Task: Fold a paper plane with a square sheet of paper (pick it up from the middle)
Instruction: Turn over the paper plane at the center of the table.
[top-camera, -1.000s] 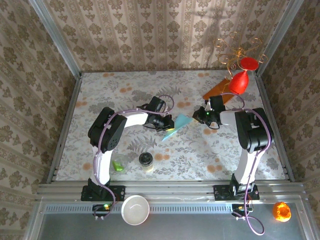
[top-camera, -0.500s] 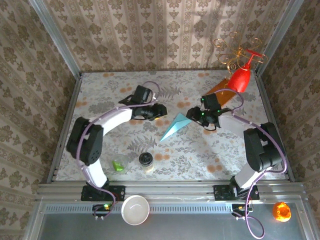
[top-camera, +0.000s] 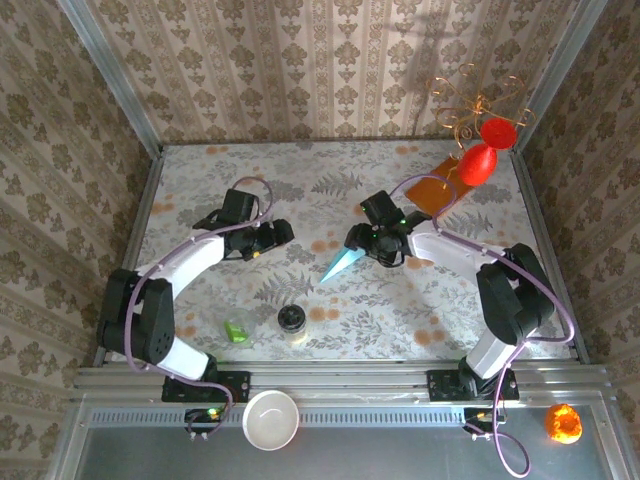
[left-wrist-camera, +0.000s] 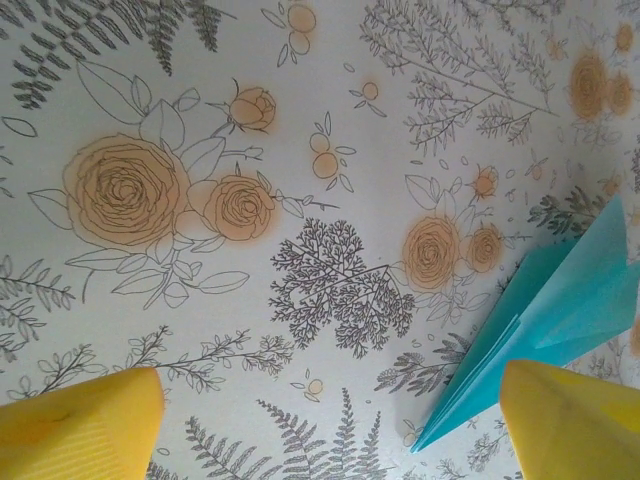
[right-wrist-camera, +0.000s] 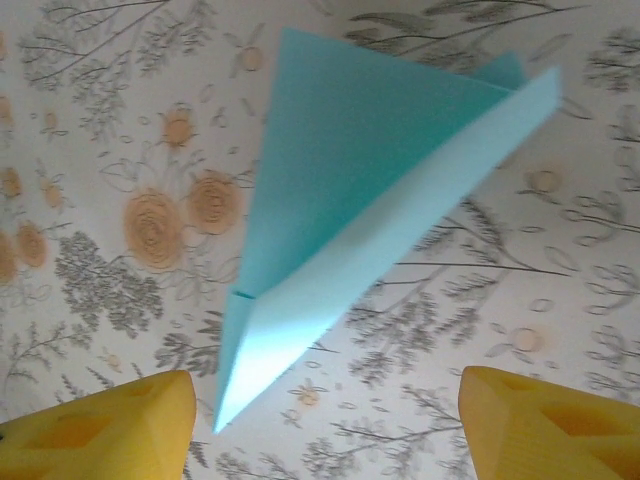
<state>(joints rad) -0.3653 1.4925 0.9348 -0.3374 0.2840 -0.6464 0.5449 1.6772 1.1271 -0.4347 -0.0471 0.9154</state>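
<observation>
Lab booth, wallpaper walls (top-camera: 330, 70) (aluminium frame (top-camera: 340, 379))

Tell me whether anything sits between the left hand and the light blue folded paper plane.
Nothing visible does. The left hand is open, and only bare flower-printed table surface lies between it and the light blue folded paper plane. The small dark-lidded jar stands nearer the arm bases, off that line.

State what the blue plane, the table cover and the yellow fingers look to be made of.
The paper plane: thin light blue paper, matte; sharp creases and layered edges show it. The table cover: looks like a matte printed sheet with floral drawings, paper or vinyl, I cannot tell. The left fingers: yellow plastic, probably; fine ridges hint at printing.
</observation>
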